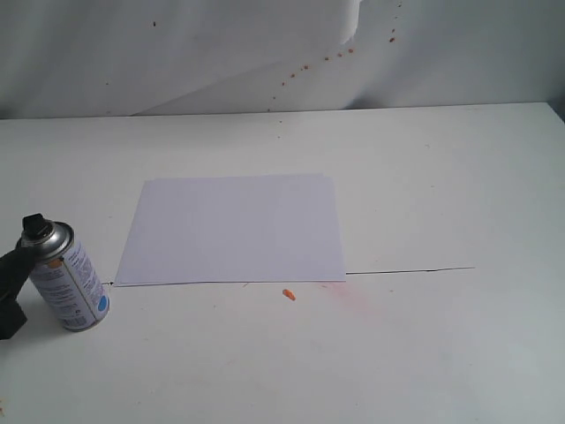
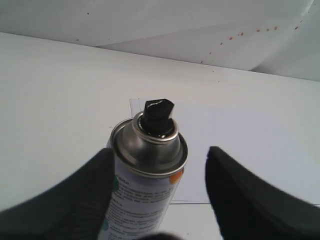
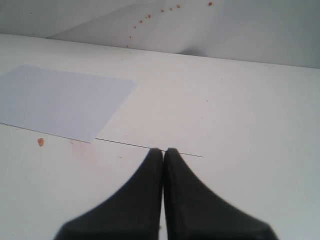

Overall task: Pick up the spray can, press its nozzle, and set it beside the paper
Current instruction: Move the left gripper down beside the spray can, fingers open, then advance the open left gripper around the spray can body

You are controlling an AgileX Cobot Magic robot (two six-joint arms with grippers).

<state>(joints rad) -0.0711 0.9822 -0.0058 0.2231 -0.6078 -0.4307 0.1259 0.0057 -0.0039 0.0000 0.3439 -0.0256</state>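
Spray can (image 1: pixel 71 283) near-upright, nozzle (image 1: pixel 37 229) uppermost, beside the paper (image 1: pixel 231 230) corner

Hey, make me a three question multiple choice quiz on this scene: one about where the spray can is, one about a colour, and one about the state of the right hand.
1. In the exterior view, where does the spray can stand relative to the paper?
A. On top of it.
B. On the table, off its near left corner.
C. Behind its far edge.

2. What colour is the nozzle?
A. Black.
B. Red.
C. White.

3. How is the right hand?
A. Wide open.
B. Shut on the can.
C. Shut, holding nothing.

Answers:
1 B, the can stands on bare table left of the sheet's near corner.
2 A, the left wrist view shows a black cap atop the can.
3 C, it is closed tight over bare table.
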